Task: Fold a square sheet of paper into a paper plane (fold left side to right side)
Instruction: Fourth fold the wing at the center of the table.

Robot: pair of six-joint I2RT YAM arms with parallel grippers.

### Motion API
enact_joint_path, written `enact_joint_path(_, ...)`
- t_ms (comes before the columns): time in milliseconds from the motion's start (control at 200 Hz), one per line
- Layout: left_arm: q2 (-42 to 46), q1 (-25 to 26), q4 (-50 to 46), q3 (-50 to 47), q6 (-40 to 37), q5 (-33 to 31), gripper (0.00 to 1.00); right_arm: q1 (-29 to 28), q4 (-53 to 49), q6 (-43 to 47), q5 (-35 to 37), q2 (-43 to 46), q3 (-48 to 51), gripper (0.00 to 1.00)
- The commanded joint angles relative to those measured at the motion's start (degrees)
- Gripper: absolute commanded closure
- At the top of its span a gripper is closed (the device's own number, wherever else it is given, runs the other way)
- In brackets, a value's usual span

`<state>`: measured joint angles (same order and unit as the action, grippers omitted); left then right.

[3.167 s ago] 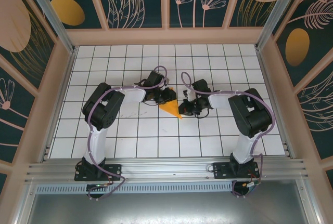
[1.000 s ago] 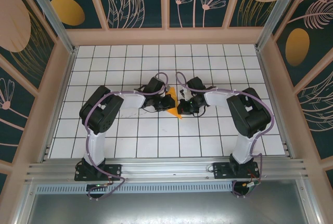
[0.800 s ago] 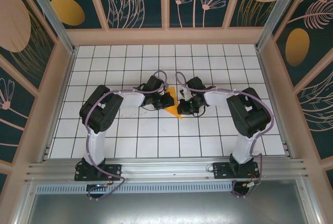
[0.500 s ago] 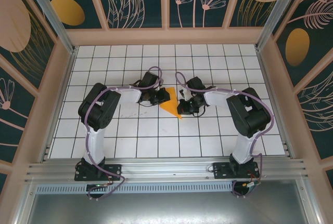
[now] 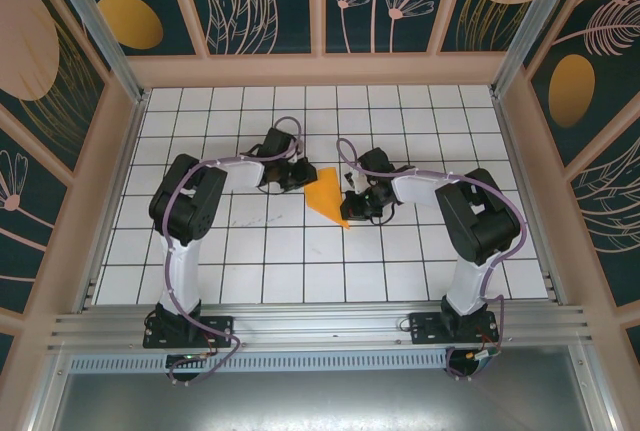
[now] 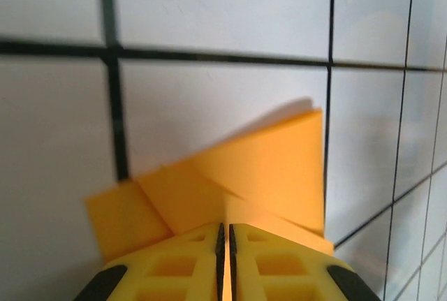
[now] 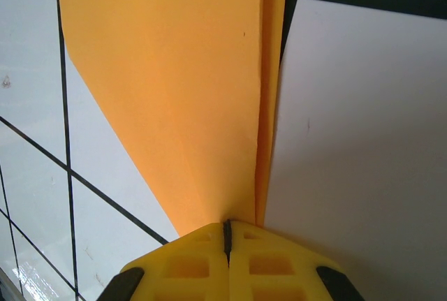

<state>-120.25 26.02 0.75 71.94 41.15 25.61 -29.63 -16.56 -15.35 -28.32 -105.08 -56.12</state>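
At table (image 5: 250, 251) centre, the paper (image 5: 326, 193) looks light and limp, best pinched edgewise; left end effector (image 6: 223, 227) nearly closed, right end effector (image 7: 226, 224) closed at its narrow end.

Table (image 5: 400, 281): white square tiles, black grid lines, level. A faint dark scuff (image 5: 240, 221) lies on a tile left of centre. The right wrist view shows small specks on the tiles and a glossy sheen at lower left.

Walls (image 5: 265, 26): dark teal panels on three sides, printed with pale line drawings of leaves and flowers and with orange ovals (image 5: 130, 21). Light wooden strips (image 5: 320, 69) frame the panels and edge the table.

Metal posts (image 5: 95, 21): one at each far corner, both slanting in the overhead view.

Metal rail (image 5: 320, 326): runs across the near edge. A grey metal sheet (image 5: 320, 401) lies just beyond it, nearest the camera.
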Motion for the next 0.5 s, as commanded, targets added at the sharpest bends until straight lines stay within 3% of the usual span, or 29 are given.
enact_joint_path(0, -2.7, -2.8, -2.0, 2.3, -2.9, -7.0, 0.86, -0.2, -10.2, 0.9, 12.1, -5.4, 4.2, 1.00)
enact_joint_path(495, -1.1, -6.1, -2.4, 4.3, -4.7, -7.2, 0.86, -0.6, -9.6, 0.2, 11.9, -5.2, 3.5, 1.00)
